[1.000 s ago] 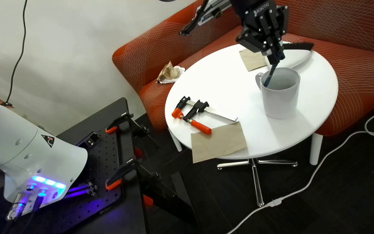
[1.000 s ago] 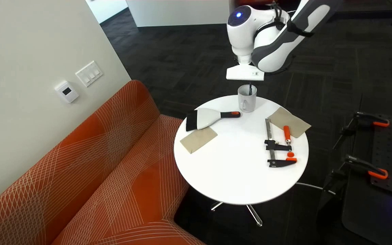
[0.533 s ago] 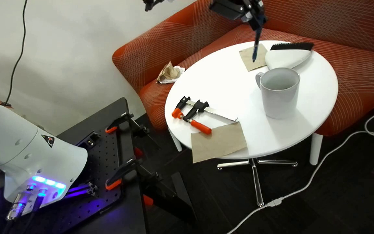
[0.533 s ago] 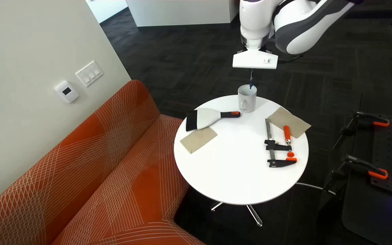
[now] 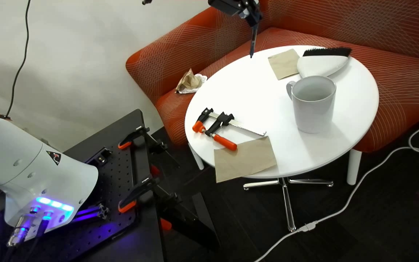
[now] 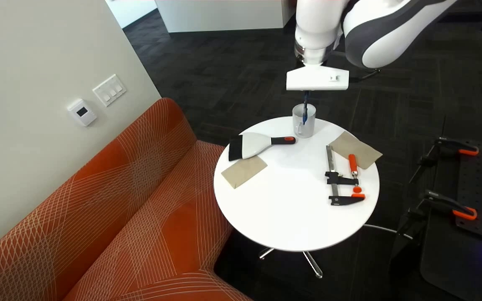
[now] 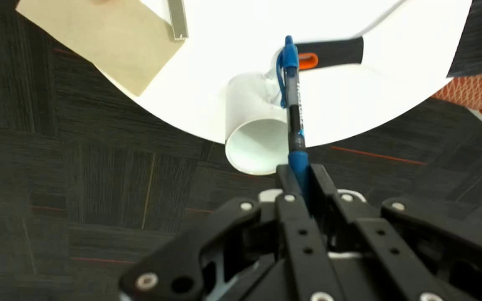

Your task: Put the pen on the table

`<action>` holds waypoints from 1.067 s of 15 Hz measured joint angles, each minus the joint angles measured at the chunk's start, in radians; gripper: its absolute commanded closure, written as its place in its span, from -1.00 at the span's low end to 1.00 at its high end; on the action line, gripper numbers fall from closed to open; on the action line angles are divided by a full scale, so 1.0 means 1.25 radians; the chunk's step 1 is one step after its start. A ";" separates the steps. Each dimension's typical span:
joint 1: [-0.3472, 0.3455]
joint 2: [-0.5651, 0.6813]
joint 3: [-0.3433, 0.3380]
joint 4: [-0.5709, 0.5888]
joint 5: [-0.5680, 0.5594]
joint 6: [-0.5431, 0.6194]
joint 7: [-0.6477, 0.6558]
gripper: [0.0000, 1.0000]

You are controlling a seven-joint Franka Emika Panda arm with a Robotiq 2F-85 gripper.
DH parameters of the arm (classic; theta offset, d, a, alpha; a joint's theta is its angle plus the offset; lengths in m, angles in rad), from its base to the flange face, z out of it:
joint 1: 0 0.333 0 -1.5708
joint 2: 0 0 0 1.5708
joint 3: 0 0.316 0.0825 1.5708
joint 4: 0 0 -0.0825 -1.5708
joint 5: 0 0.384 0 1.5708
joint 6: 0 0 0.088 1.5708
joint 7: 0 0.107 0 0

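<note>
The pen (image 7: 293, 90) is thin, blue and dark, with a blue cap and clip. My gripper (image 7: 300, 173) is shut on one end of it, and the capped end points away from the fingers. In an exterior view, the pen (image 5: 253, 42) hangs nearly upright beneath the gripper (image 5: 255, 22), its tip overlapping the far edge of the round white table (image 5: 238, 87). In an exterior view, the pen (image 6: 305, 113) overlaps the white mug (image 6: 300, 127). The fingertips are hidden there behind the white wrist part. The pen appears raised above the table (image 6: 283, 213).
The mug (image 5: 313, 109) stands on the table. A white brush (image 5: 322, 64) lies behind it. An orange-and-black clamp (image 5: 227, 122) and brown paper pieces (image 5: 246, 160) (image 5: 283, 63) lie on the tabletop. A red-orange sofa (image 5: 180, 116) curves behind the table.
The gripper has lifted the pen up out of the mug and carried it away from it, leftward in an exterior view. The mug and other tabletop things have not moved.
</note>
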State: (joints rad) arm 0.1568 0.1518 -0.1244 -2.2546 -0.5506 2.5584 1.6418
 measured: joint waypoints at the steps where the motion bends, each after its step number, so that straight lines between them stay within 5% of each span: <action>1: -0.004 0.004 0.017 0.000 0.028 0.000 -0.030 0.94; 7: 0.002 0.075 0.093 0.031 0.119 0.000 -0.172 0.94; 16: 0.071 0.264 0.115 0.170 0.150 -0.011 -0.322 0.94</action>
State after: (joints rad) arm 0.2453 0.4815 0.0195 -2.0418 -0.3625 2.5444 1.2388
